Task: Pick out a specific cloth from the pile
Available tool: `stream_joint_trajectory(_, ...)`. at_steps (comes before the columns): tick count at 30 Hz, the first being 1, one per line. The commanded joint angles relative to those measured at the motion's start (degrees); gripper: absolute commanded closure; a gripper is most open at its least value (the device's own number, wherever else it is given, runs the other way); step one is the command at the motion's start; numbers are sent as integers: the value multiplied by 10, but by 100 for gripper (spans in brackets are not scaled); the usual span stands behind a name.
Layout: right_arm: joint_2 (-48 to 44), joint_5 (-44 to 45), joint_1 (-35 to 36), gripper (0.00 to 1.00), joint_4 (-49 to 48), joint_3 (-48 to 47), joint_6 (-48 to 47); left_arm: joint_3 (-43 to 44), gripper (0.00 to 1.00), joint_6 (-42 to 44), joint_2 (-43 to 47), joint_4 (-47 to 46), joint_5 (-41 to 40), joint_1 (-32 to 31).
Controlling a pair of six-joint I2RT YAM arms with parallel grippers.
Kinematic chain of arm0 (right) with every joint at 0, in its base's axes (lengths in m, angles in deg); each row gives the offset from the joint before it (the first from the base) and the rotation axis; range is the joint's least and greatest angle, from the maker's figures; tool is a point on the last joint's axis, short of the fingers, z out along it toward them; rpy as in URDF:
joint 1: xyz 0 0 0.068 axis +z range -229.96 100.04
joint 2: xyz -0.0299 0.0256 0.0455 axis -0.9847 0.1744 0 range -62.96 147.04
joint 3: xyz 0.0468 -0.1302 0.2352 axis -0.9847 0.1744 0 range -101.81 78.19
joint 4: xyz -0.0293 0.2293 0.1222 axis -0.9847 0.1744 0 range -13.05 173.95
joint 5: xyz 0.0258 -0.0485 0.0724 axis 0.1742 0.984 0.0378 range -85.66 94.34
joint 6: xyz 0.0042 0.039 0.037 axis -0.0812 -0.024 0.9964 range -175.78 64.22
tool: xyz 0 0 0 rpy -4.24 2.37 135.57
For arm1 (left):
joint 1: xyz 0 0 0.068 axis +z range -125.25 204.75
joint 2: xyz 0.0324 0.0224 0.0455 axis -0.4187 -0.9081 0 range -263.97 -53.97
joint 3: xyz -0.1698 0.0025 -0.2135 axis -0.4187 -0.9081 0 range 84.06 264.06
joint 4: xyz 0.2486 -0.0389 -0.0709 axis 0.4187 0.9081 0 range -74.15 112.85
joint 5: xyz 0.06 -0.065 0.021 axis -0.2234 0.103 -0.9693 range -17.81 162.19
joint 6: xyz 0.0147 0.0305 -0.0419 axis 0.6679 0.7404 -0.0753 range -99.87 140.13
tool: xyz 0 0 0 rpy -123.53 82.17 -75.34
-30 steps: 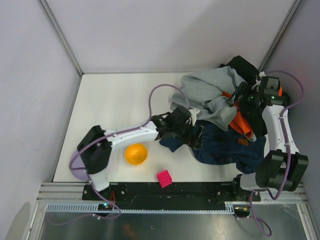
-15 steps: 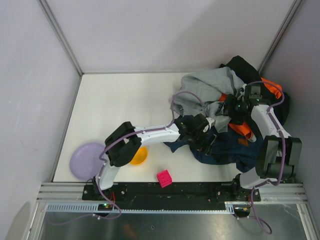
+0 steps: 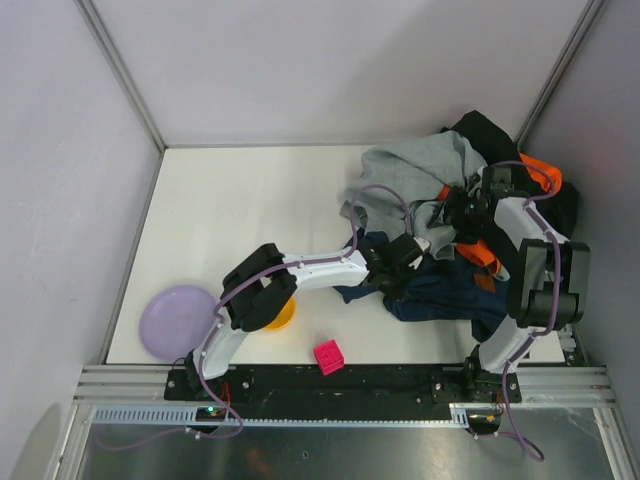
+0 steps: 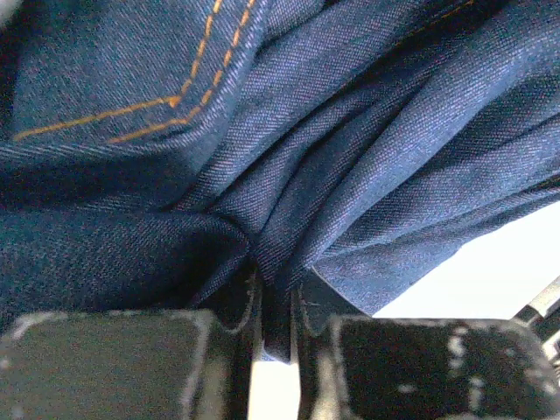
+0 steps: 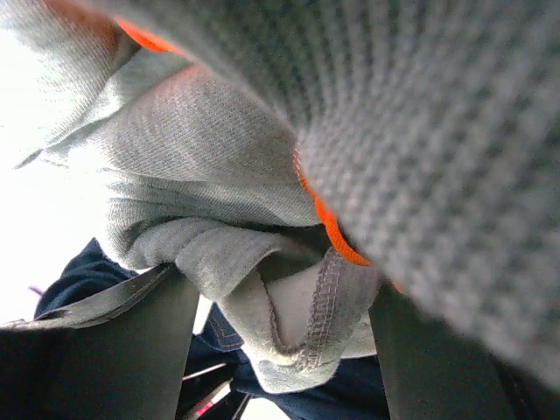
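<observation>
The cloth (image 3: 450, 295), dark navy denim with orange stitching, lies at the near edge of the pile (image 3: 410, 185) of grey, orange and black garments at the right. My left gripper (image 3: 400, 262) sits on the cloth's left edge. In the left wrist view this gripper (image 4: 276, 350) is shut on a thin fold of the cloth (image 4: 350, 175). My right gripper (image 3: 455, 215) is pushed into the grey garment. In the right wrist view that gripper (image 5: 276, 293) stands open, with a hemmed fold of the grey garment (image 5: 219, 175) hanging between its wide-apart fingers (image 5: 131, 350).
An orange bowl (image 3: 283, 315) lies half under the left arm. A purple plate (image 3: 178, 320) is at the near left and a pink block (image 3: 328, 356) by the front edge. Walls close in behind and to the right of the pile.
My left gripper has closed on the navy fold after reaching further right. The right gripper has moved left into the grey garment and its fingers have narrowed a little.
</observation>
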Motion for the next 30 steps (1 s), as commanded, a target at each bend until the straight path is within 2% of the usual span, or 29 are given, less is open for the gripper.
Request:
stream_joint_trajectory(1, 52, 31, -28, 24, -41, -61, 9, 11, 95, 18, 9, 5, -48, -1)
stream_joint_trajectory(4, 74, 18, -45, 23, -41, -96, 20, 3, 99, 20, 33, 5, -48, 4)
stream_joint_trajectory(16, 180, 3, -105, 20, 28, -272, 36, -50, 99, 17, 160, 4, -10, 64)
stream_joint_trajectory(23, 176, -15, -131, 18, 20, -269, 47, -90, 99, 4, 259, 3, 13, 104)
stream_joint_trajectory(30, 138, -29, -135, 17, -2, -214, 49, -103, 99, -12, 351, -3, 60, 131)
